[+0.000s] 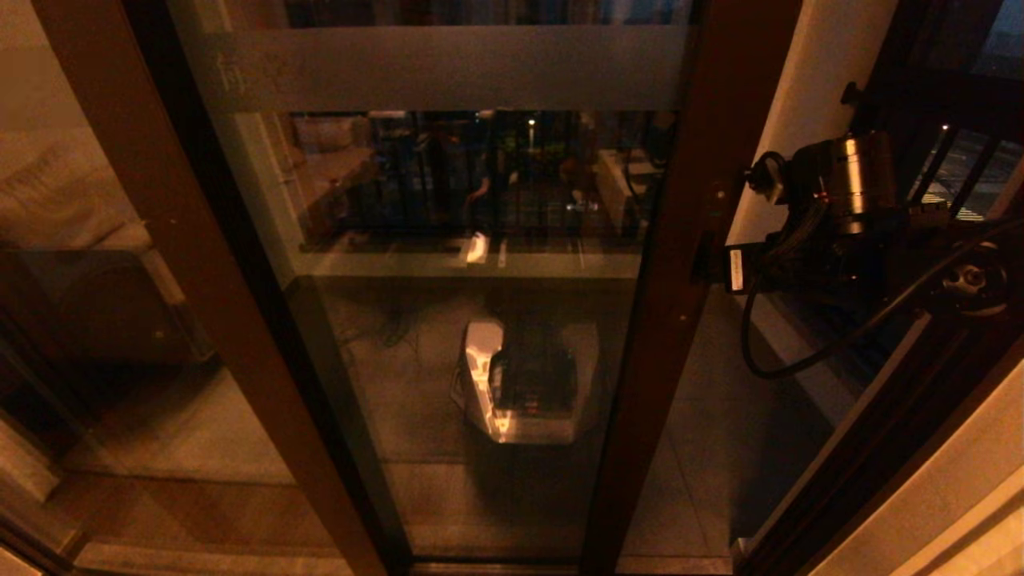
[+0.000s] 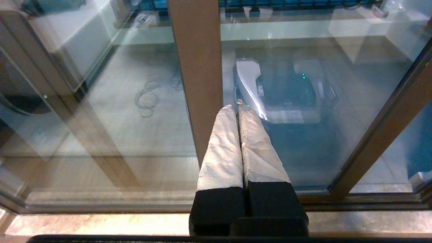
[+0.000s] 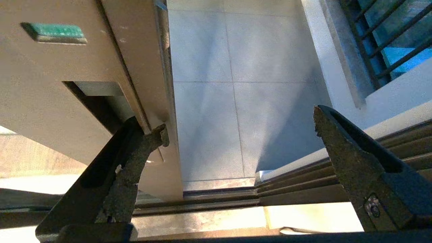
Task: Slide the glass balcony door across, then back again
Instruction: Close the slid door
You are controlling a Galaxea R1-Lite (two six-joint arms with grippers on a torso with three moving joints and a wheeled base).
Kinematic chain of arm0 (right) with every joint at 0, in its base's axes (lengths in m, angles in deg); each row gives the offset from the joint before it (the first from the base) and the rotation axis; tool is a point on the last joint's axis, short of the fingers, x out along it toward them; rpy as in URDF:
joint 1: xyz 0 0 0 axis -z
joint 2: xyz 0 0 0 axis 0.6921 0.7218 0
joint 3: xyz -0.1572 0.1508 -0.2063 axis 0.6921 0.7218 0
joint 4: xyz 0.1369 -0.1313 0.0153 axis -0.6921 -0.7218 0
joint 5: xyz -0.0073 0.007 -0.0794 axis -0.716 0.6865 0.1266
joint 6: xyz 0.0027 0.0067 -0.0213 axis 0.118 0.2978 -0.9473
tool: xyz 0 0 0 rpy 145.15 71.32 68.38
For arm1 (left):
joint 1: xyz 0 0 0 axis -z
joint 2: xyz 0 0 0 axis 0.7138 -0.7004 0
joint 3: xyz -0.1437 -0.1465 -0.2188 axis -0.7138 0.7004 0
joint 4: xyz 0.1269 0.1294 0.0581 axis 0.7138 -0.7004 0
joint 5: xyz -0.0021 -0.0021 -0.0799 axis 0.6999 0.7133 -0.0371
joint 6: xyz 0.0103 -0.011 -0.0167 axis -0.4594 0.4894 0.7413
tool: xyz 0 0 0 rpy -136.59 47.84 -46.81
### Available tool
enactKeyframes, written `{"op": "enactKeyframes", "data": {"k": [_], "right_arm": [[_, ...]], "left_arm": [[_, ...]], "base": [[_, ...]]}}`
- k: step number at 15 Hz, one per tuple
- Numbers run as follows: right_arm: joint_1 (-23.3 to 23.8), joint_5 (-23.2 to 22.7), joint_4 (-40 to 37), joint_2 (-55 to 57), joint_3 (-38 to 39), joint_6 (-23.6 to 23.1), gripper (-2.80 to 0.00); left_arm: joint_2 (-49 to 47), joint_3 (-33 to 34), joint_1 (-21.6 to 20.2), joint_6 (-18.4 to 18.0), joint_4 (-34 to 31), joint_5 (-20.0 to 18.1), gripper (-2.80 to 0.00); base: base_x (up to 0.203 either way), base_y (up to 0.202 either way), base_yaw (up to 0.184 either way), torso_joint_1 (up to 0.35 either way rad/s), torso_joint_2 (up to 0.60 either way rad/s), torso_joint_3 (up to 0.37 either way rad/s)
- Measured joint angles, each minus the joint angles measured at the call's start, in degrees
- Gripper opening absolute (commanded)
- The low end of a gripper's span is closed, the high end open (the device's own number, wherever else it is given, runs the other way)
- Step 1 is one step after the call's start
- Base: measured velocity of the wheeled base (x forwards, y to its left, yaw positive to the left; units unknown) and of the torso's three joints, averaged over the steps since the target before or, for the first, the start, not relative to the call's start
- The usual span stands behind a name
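Note:
The glass balcony door (image 1: 480, 200) fills the middle of the head view, a clear pane in a dark reddish-brown frame with a frosted band across the top. My right gripper (image 1: 708, 268) is at the door's right stile. In the right wrist view it (image 3: 240, 121) is open, with one fingertip (image 3: 152, 141) hooked at the recessed handle slot (image 3: 98, 101) and the other finger free in the gap beside the door's edge. My left gripper (image 2: 236, 107) is shut on nothing, its white-wrapped tips close to a brown stile (image 2: 199, 67) and the door's glass (image 2: 303, 152). It does not show in the head view.
A gap onto the tiled balcony floor (image 3: 236, 84) lies right of the door's edge. The floor track (image 3: 202, 202) runs below. A white wall pillar (image 1: 816, 80) and the black-barred railing window (image 1: 960, 160) stand at the right. Another brown-framed glass panel (image 1: 80, 240) is at the left.

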Motion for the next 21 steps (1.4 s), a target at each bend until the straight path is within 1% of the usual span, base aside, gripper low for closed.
{"op": "enactKeyframes", "data": {"k": [11, 19, 21], "right_arm": [[1.89, -1.34, 1.46, -0.95, 1.48, -0.12, 0.0], [2.78, -1.63, 4.72, -2.25, 4.87, -0.5, 0.0], [3.41, -2.59, 4.69, -2.65, 5.25, -0.45, 0.0]], "left_arm": [[0.0, 0.0, 0.0, 0.01, 0.0, 0.0, -2.8], [0.0, -0.02, 0.0, 0.01, 0.0, -0.02, -2.8], [0.0, -0.02, 0.0, 0.02, -0.01, 0.01, -2.8]], "base": [[0.0, 0.0, 0.0, 0.0, 0.0, 0.0], [0.0, 0.0, 0.0, 0.0, 0.0, 0.0], [0.0, 0.0, 0.0, 0.0, 0.0, 0.0]]}}
